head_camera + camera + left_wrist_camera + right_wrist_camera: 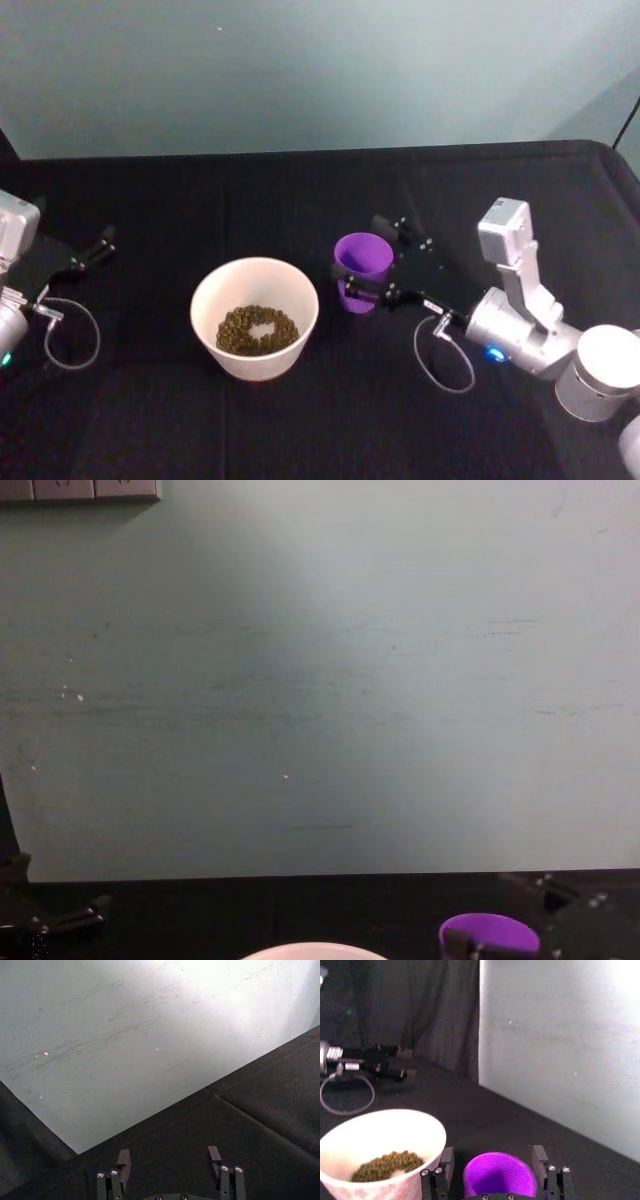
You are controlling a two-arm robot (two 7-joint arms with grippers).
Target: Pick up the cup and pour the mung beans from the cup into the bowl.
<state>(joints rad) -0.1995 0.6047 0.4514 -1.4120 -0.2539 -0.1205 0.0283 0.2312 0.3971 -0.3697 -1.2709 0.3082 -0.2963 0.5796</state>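
Squarely between right fingers [540, 1159]: cup [500, 1175].

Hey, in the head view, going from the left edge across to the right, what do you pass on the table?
Left tool → bowl holding the mung beans → cup, with the right tool set around it → the right arm's silver body.
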